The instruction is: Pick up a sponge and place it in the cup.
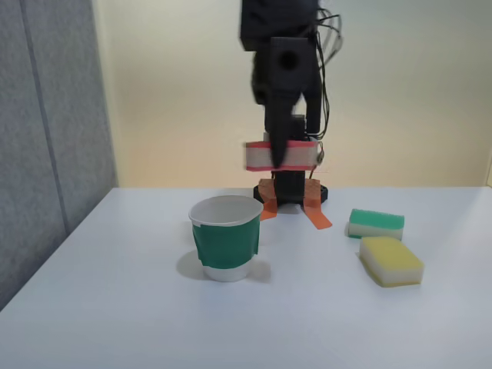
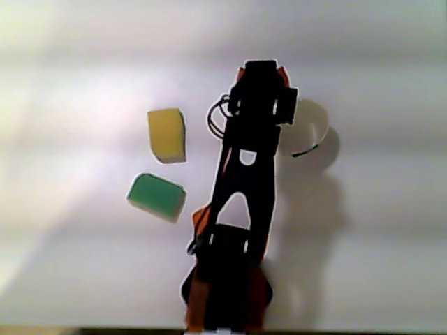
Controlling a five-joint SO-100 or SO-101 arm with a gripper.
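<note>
The white table (image 1: 115, 307) spans the lower half of the fixed view, with a grey partition panel (image 1: 46, 115) at its left and a pale yellow wall (image 1: 407, 92) behind. The black arm (image 1: 284, 54) rises from its base (image 1: 290, 192) at the rear centre of the table; orange tape strips (image 1: 317, 215) run out from the base onto the surface. In the other view, the arm (image 2: 241, 202) runs as a dark silhouette from the bottom edge upward, its tip just beside the cup (image 2: 311, 125) and partly covering it. The cup (image 1: 226, 238) — white paper with a wide dark green band around its middle — stands upright and open-topped in front of the base, slightly left of it in the fixed view. The gripper (image 1: 281, 154) is clamped on the sponge (image 1: 281, 154), holding it in the air above the table, higher than the cup rim and to the right of the cup in that view. The sponge is a small rectangular block held level — a red top layer over a cream-white foam body, its outline motion-blurred. Two further sponges lie on the table to the right, near each other: a yellow-topped sponge (image 1: 391, 260) nearer the camera and a green-topped sponge (image 1: 375, 223) behind it.
</note>
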